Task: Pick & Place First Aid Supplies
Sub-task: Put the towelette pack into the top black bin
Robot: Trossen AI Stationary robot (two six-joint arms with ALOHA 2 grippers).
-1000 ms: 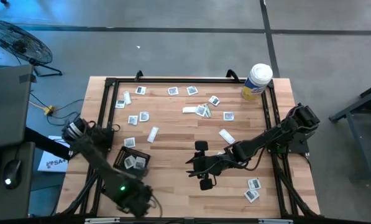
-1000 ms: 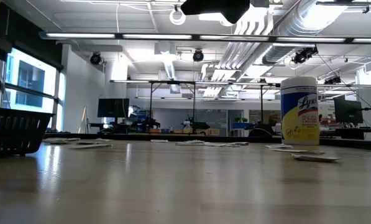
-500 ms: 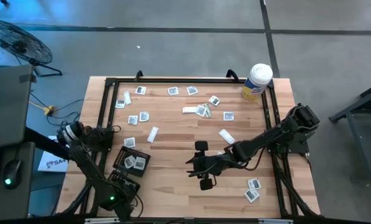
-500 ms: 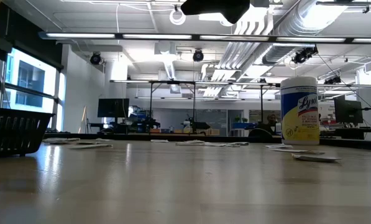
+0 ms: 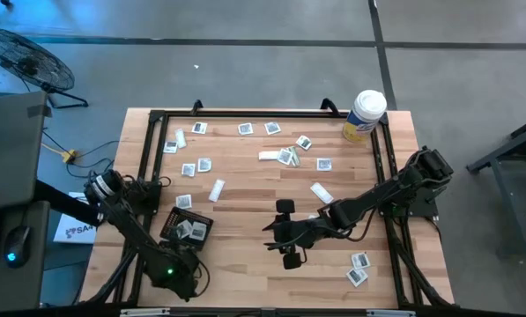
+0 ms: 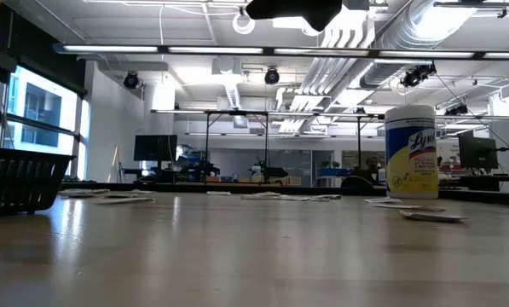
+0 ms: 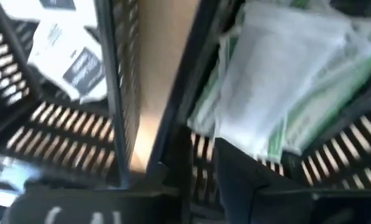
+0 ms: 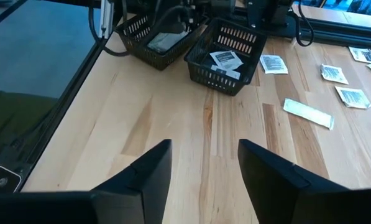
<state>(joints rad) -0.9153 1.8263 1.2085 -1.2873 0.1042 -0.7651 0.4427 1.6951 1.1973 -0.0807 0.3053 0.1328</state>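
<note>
Right gripper (image 5: pixel 286 232) — fingers (image 8: pixel 145 171) wide, empty — hovers mid-table; left gripper (image 5: pixel 176 271) over black mesh trays (image 5: pixel 189 229), finger state unclear.

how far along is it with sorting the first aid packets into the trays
Early on. A few packets lie in the black mesh tray. Left claw hangs over the trays; right claw is open and empty at mid-table. Most loose packets are scattered across the table.

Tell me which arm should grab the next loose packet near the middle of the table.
Probably the right. The right gripper hovers open over bare wood mid-table, near the long strip wrapper. The left gripper is down at the black mesh trays, farther from it.
</note>
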